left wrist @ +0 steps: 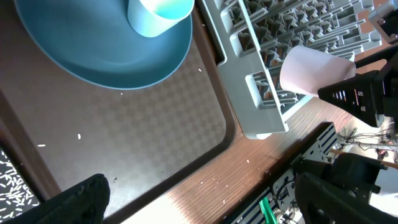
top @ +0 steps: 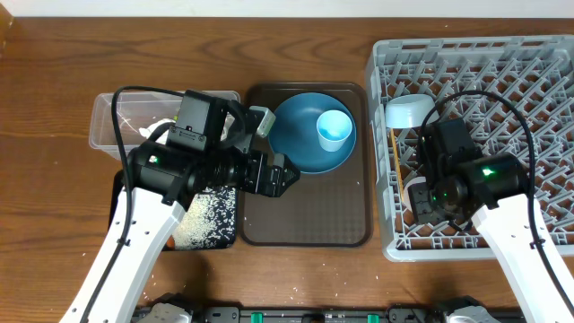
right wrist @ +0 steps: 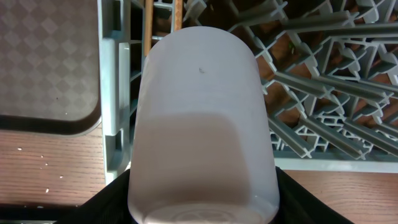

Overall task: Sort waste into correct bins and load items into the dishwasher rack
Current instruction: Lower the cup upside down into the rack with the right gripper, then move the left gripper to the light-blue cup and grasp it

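pink cup (right wrist: 202, 124) is in the r gripper (right wrist: 202, 208), fingers (right wrist: 109, 202) clamped on its sides near one end. it hangs over the front-left corner of the dishwasher rack (top: 538, 63), not seated on pegs afaict. looks like smooth hard plastic: light, stiff, bit slippery, and the round wall can twist in the pads. best hold is across the body, not the lip.

l gripper (top: 287, 173) is wide open and empty, hovering over the brown tray (left wrist: 155, 137). dark-blue plate (top: 300, 148) sits on that tray w/ light-blue cup (top: 334, 130) upright on it. that cup's light, take it by the wall. plate is prob heavier, flat, hard to pinch, so grab at the rim, cup off first.

pale-blue bowl (top: 408, 109) and chopsticks (right wrist: 148, 28) are already in the rack, left side. rice is on the black tray (top: 206, 220), clear tub (top: 126, 126) next to it.
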`<action>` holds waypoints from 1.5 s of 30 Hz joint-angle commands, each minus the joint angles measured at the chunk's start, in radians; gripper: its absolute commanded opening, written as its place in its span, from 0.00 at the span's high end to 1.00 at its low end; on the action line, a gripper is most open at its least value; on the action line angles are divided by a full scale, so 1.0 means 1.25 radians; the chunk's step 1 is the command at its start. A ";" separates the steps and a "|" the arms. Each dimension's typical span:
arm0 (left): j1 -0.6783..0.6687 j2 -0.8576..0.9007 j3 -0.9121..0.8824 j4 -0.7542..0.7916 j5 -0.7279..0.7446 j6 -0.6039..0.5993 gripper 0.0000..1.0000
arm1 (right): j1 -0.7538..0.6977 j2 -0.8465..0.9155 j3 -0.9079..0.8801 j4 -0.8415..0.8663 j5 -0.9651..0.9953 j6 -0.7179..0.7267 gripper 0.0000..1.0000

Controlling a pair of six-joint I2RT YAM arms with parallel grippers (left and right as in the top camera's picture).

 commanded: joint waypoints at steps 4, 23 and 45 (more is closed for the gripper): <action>-0.001 -0.005 0.006 -0.002 -0.008 0.002 0.03 | 0.007 0.001 -0.004 -0.003 -0.008 0.015 0.29; -0.001 -0.005 0.006 -0.002 -0.008 0.002 0.03 | 0.007 0.001 -0.004 0.000 -0.007 0.015 0.01; -0.005 -0.003 0.006 0.101 -0.007 -0.058 0.03 | 0.007 0.001 -0.004 0.000 -0.007 0.015 0.01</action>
